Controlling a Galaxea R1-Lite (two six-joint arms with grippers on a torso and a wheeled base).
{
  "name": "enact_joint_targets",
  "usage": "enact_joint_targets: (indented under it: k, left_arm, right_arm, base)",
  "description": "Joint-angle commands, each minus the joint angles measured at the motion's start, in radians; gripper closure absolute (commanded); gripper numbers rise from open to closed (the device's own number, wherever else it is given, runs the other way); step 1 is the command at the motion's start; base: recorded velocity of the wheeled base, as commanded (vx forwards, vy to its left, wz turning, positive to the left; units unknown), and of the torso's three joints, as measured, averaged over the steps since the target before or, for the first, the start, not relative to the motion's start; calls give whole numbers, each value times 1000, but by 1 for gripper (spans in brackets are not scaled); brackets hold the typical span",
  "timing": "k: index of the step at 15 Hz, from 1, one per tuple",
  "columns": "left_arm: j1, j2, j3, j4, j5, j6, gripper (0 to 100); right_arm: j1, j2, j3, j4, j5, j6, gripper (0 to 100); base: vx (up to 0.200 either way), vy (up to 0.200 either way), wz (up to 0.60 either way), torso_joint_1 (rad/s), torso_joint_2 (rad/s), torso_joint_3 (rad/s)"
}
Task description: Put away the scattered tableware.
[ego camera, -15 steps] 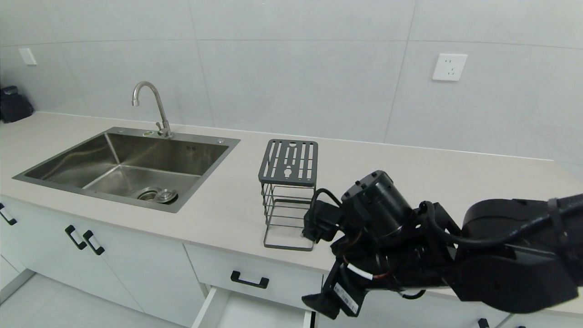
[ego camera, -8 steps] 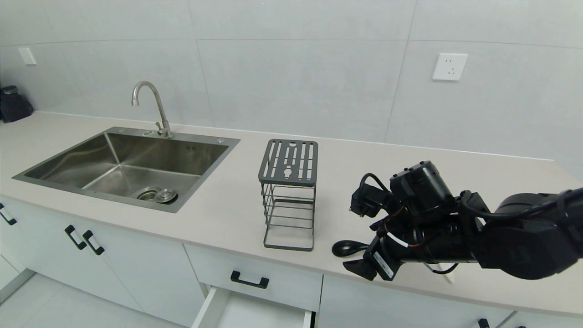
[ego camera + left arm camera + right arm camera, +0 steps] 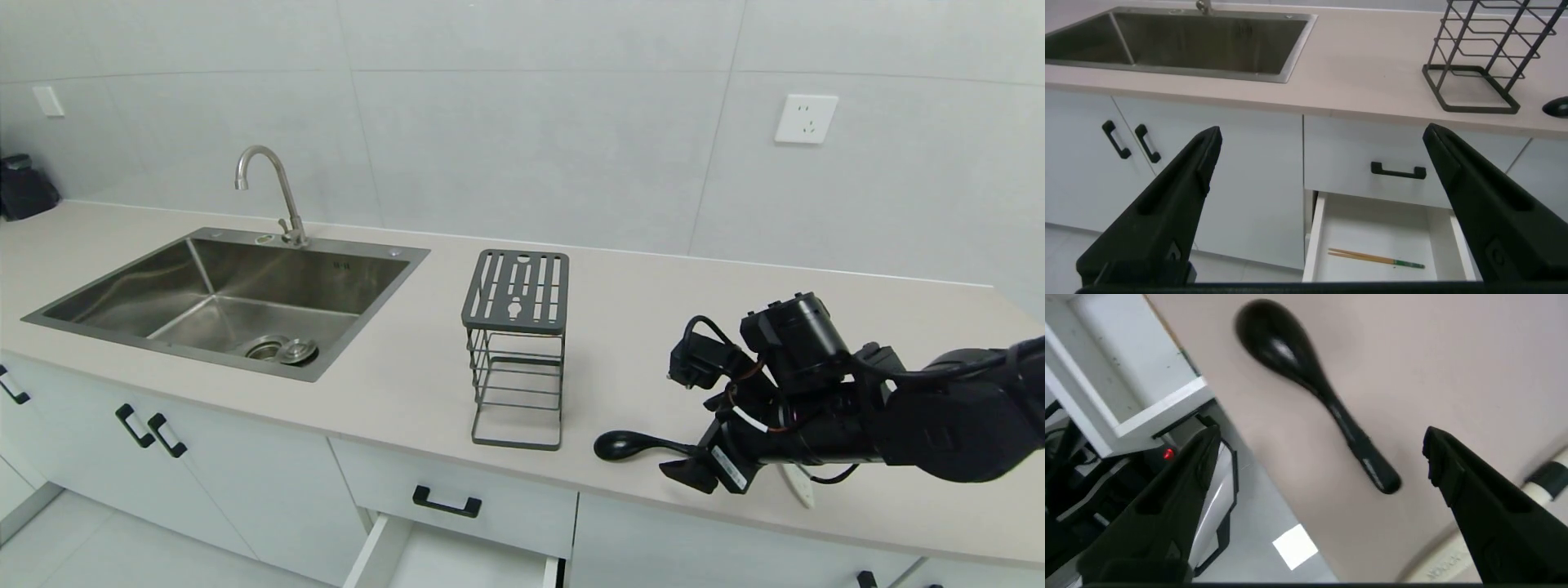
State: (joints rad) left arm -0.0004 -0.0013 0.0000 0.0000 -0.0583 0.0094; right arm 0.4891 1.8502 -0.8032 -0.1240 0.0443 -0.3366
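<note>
The right arm has swung away from in front of the cabinets and off to the right. The right gripper now hangs over the front edge of the pale beige countertop, uncovering the glossy black plastic spoon it hid a second ago. Nearest, the left gripper, spread wide and empty, faces the open white drawer holding wooden chopsticks. On the counter, the right gripper's fingers are wide apart and empty, the spoon's handle between them, untouched. Just left of the spoon stands the dark wire rack. Farther left is the steel sink.
</note>
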Motion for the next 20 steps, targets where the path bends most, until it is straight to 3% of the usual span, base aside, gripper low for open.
enact_joint_targets:
  k: [1, 20]
  left_arm:
    - [0, 1, 0, 0, 0, 0, 0]
    - [0, 1, 0, 0, 0, 0, 0]
  right_arm:
    - [-29, 18, 1, 0, 37, -35, 0]
    - [-43, 227, -106, -29, 51, -73, 0]
  base:
    - [0, 0, 0, 0, 0, 0]
    - [0, 0, 0, 0, 0, 0]
